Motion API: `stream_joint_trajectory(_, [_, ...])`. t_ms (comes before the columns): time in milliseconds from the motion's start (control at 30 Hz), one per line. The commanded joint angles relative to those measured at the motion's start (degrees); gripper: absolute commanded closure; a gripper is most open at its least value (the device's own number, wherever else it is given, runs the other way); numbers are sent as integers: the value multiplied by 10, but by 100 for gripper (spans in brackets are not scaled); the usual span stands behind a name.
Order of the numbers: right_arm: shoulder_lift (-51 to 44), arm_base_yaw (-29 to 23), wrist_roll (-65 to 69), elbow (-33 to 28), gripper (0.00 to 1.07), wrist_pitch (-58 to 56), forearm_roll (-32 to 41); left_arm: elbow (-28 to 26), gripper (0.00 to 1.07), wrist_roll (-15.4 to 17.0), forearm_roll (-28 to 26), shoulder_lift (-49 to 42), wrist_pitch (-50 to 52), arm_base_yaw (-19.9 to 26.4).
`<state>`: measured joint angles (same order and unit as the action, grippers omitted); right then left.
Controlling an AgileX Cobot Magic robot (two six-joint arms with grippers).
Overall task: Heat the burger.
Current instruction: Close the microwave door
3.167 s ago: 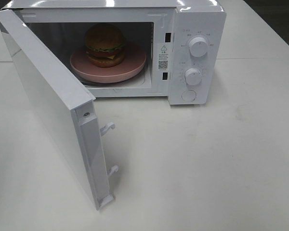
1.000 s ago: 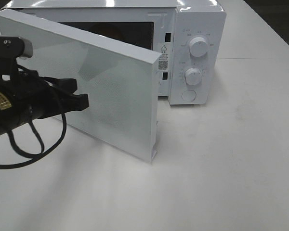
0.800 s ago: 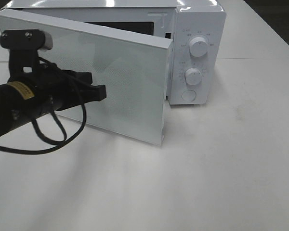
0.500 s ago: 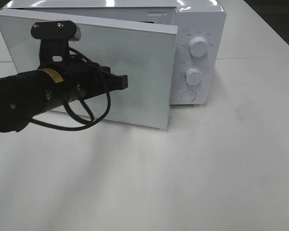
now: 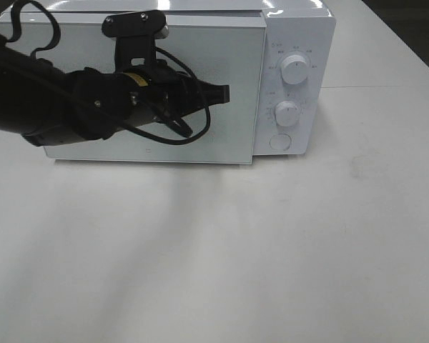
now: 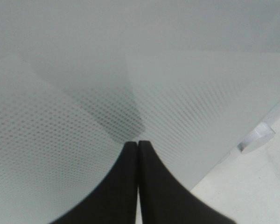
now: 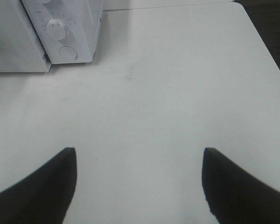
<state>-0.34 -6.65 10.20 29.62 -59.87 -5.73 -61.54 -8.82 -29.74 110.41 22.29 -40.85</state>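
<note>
Left arm (image 5: 50,100) comes in from the upper left, left gripper (image 5: 224,93) clenched tight on nothing, tips at the microwave (image 5: 300,32) door (image 5: 222,139). The door's almost shut, so the burger's out of sight behind it. Right of the door are two knobs (image 5: 294,69). In the wrist view the right gripper (image 7: 137,161) is spread wide over the table (image 7: 177,84), empty.

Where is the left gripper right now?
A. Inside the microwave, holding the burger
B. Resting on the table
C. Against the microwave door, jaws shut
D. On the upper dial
C: the left gripper, jaws shut, has its tip against the door, which still stands slightly out from the microwave front; the upper dial is untouched.
</note>
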Motion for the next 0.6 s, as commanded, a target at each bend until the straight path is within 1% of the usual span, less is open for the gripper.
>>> stream_joint_trajectory(33, [-15,3,2,-1,35,3,-1,-46,107,-43,-54,22,-17,-3])
stream_joint_trajectory(67, [-15,3,2,-1,35,3,-1,-54,107,-56,-68,28,-21,-3])
stream_joint_trajectory(100, [-15,3,2,-1,35,3,-1,-54,107,-56,-68,28,-21,-3])
stream_joint_trajectory(133, [-15,3,2,-1,35,3,-1,-70,107,-81,-89,37,-28,-3])
stream_joint_trajectory(167, [-15,3,2,-1,35,3,-1,-77,107,-96,-103,41,-28,-3])
stream_joint_trajectory(200, [-15,3,2,-1,35,3,-1,-77,107,-96,-103,41,-28,-3])
stream_joint_trajectory(233, [-15,3,2,-1,35,3,-1,-92,107,-124,-128,49,-27,-3])
stream_joint_trajectory(267, [-15,3,2,-1,35,3,-1,-100,107,-136,-140,53,-27,-3])
stream_joint_trajectory(300, [-15,3,2,-1,35,3,-1,-100,107,-136,-140,53,-27,-3])
stream_joint_trajectory(333, [-15,3,2,-1,35,3,-1,-112,107,-159,-165,62,-23,-3])
stream_joint_trajectory(367, [-15,3,2,-1,35,3,-1,-118,107,-170,-176,66,-23,-3])
stream_joint_trajectory(400, [-15,3,2,-1,35,3,-1,-118,107,-170,-176,66,-23,-3])
stream_joint_trajectory(433, [-15,3,2,-1,35,3,-1,-131,107,-193,-201,75,-20,-3])
stream_joint_trajectory(467, [-15,3,2,-1,35,3,-1,-142,107,-205,-220,80,-13,-3])
stream_joint_trajectory(567, [-15,3,2,-1,35,3,-1,-144,107,-209,-226,80,-10,-3])
stream_joint_trajectory(600, [-15,3,2,-1,35,3,-1,-150,107,-218,-231,80,0,-3])
